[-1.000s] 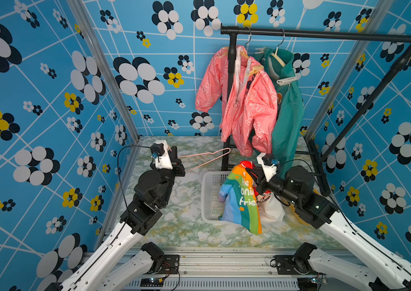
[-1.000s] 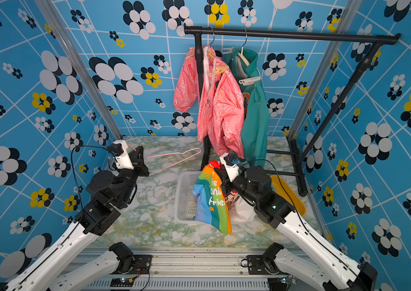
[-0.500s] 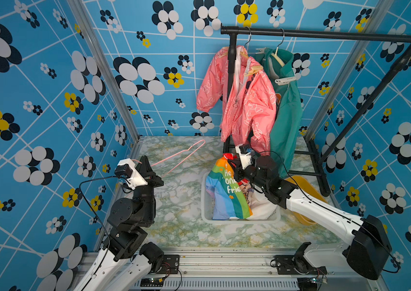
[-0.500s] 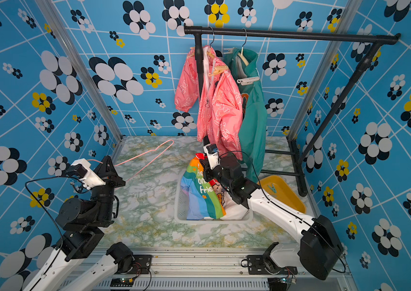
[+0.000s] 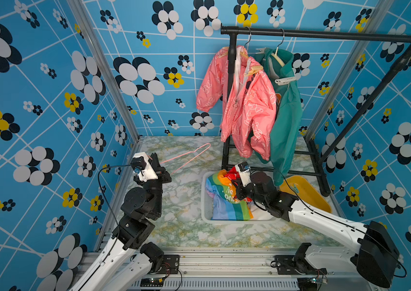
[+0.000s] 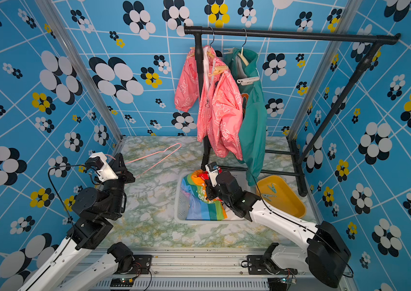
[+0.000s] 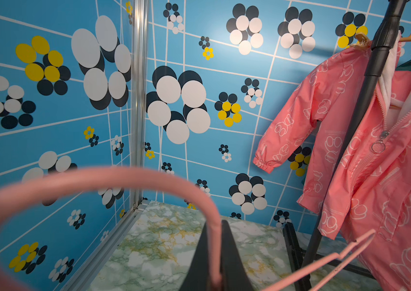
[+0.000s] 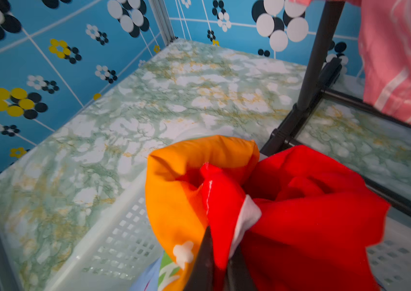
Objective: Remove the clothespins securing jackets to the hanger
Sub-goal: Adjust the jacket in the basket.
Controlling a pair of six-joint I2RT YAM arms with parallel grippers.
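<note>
- Left hand (image 7: 215, 234): clenched on the wire of a bare pink hanger (image 5: 191, 157). The hanger slanted away from the hand above the left side of the counter (image 5: 181, 209). No garment and no clip was on it.
- Right hand (image 8: 220, 254): clamped on a red-and-orange fold of the rainbow-printed jacket (image 5: 220, 201). This jacket lay bunched in the white basket (image 5: 224, 221) near the foot of the black rail (image 5: 325, 34).
- Pink jacket (image 5: 247, 110): hung from the rail on its own hanger. A tan clothespin (image 5: 252, 71) gripped one shoulder, and the left wrist view showed a second tan clothespin (image 7: 362, 39) at the other shoulder.
- Teal jacket (image 5: 287, 121): hung just beside the pink jacket and touched it. A whitish-grey clothespin (image 5: 285, 80) sat on one shoulder. Whether the other shoulder carried one could not be told.
- Yellow tray (image 6: 287, 201): stood on the counter beside the basket, with loose clips (image 6: 271, 188) lying in it.
- Progress, as a judgement: one of the three jackets was off its hanger and in the basket, so roughly a third of the work appeared done. At least three pins remained on the two hung jackets. Both hands were occupied and would need to let go of their loads before reaching up to the rail.
</note>
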